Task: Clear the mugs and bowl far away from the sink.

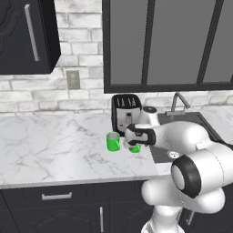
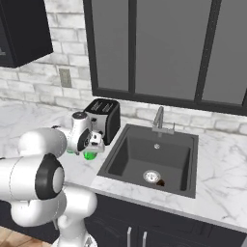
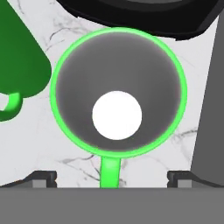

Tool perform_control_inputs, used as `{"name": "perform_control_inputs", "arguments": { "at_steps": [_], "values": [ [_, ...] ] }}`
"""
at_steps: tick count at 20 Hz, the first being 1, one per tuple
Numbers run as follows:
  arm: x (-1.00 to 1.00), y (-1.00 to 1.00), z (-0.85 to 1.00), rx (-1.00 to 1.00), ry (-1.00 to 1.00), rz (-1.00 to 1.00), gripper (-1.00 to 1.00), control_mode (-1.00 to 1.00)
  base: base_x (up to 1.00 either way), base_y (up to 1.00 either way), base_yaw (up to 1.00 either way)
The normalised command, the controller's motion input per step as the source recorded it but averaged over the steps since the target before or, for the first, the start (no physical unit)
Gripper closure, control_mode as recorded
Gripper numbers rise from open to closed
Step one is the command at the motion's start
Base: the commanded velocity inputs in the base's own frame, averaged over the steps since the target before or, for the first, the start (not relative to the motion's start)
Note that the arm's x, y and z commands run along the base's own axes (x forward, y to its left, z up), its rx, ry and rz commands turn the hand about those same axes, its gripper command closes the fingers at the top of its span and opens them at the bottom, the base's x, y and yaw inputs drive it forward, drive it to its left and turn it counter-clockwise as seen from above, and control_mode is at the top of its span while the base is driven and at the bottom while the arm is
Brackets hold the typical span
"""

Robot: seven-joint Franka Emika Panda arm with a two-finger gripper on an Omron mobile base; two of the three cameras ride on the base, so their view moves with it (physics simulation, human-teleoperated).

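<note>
On the marble desk [image 1: 54,145], just left of the sink [image 2: 154,161], the arm folds forward and low, its forearm reaching left from the base and its wrist turned downward. The end effector [image 3: 112,177] hangs directly above one green mug [image 3: 118,92], looking straight into its grey interior. The end effector is released: its two dark fingertips [image 3: 41,177] stand wide apart, one to each side of the mug's handle, and touch nothing. In the hand view the handle points toward the bottom edge.

In the left base view, this mug [image 1: 134,148] is largely hidden behind the wrist, with only a green sliver visible. The second green mug [image 1: 113,141] stands upright just beside it, on its left, apart from the end effector. In the hand view the second mug [image 3: 19,65] appears at the left edge with its handle toward the lower left.

A black toaster [image 1: 126,111] stands on the desk directly behind both mugs. The sink's chrome faucet [image 2: 159,118] rises at the basin's rear edge.
</note>
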Motion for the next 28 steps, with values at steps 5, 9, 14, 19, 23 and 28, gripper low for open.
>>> {"name": "perform_control_inputs", "arguments": {
  "at_steps": [5,9,14,19,23,28],
  "values": [
    [0.19,0.01,-0.23,0.00,0.00,0.02,-1.00,-1.00,0.00,0.00,0.00],
    [0.05,0.10,-0.14,0.00,0.00,0.01,1.00,-1.00,0.00,0.00,0.00],
    [0.00,0.02,-0.01,0.00,0.00,0.00,1.00,-1.00,0.00,0.00,0.00],
    [0.00,0.00,-0.03,0.00,0.00,0.00,1.00,-1.00,0.00,0.00,0.00],
    [-0.16,0.00,-0.18,0.00,0.00,0.00,1.00,-1.00,0.00,0.00,0.00],
    [-0.55,-0.02,0.56,0.00,-0.12,0.00,1.00,-1.00,0.00,0.00,0.00]
  ]
}}
